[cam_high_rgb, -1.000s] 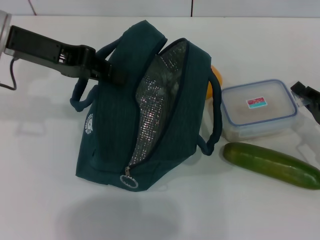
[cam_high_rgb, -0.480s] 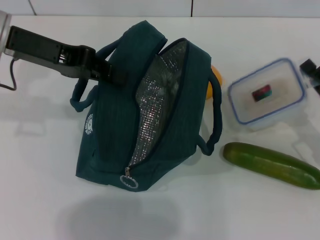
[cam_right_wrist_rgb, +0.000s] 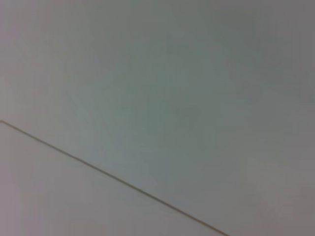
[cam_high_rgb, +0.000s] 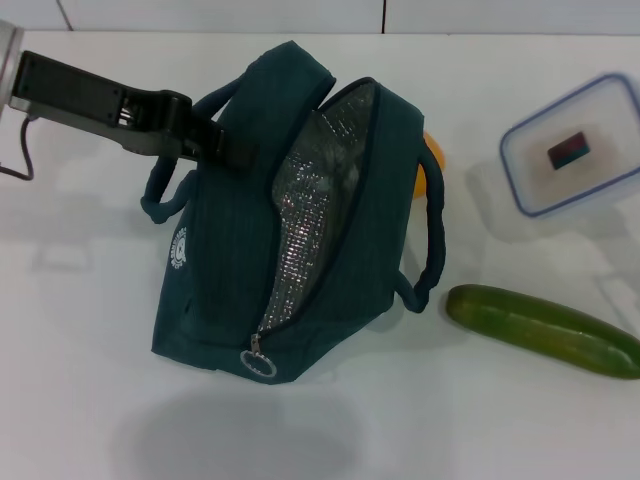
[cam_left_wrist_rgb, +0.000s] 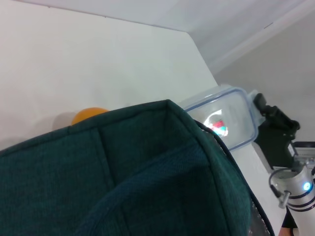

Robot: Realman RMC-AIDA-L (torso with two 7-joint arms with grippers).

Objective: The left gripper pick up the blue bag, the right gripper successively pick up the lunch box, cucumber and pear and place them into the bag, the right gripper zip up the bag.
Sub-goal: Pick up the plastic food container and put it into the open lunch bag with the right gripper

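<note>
Only left wrist: right end effector (cam_left_wrist_rgb: 260, 109) clamps lunch box (cam_left_wrist_rgb: 224, 120)

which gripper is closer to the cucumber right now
Right. The right gripper holds the lunch box lifted above the table at the side where the cucumber lies. The left gripper is across the blue bag, clamped on its side fabric.

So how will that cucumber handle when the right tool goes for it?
The cucumber lies loose on the table, round and long, so a nudge would probably roll it. Its glossy skin looks slippery. It seems stiff, so likely no sagging.
</note>
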